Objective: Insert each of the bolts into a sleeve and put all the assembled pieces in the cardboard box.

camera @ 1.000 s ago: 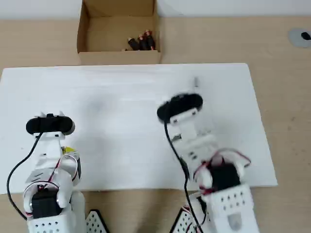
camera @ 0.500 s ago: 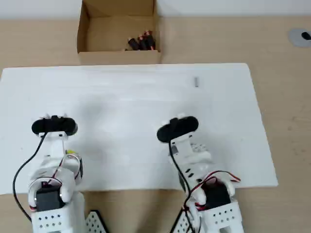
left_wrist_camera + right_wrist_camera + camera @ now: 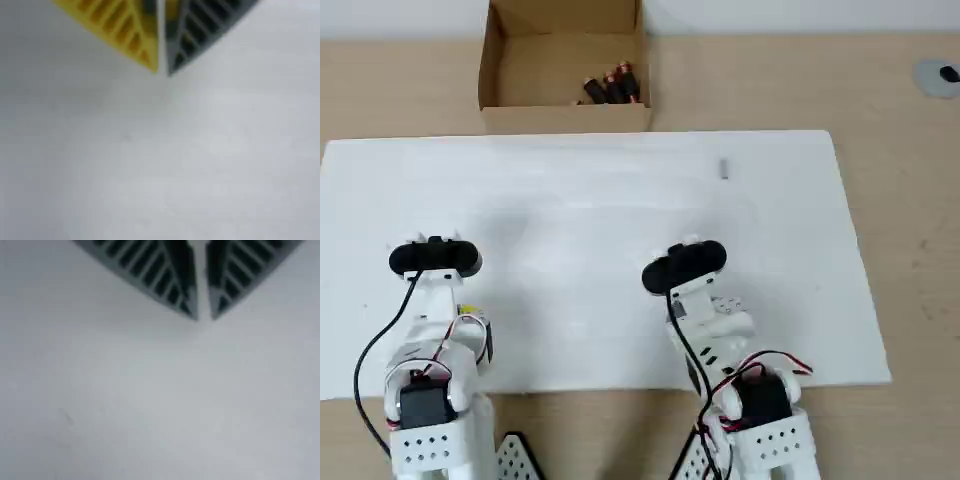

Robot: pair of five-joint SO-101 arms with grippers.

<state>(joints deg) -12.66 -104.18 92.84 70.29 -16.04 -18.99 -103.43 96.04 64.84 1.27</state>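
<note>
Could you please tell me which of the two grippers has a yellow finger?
The left gripper: one finger is yellow, the other grey. The right gripper's fingers are both grey.

Two white robot arms, the left arm [image 3: 432,335] and the right arm [image 3: 718,325], each carry a black oval housing [image 3: 435,258], a black cable [image 3: 358,375] and red wires [image 3: 775,360] above a perforated white base [image 3: 430,450]. The left tool [image 3: 162,70] pairs a ribbed yellow finger [image 3: 120,30] with a dark grey one; the right tool [image 3: 202,315] has two dark grey ribbed fingers [image 3: 150,270].
</note>
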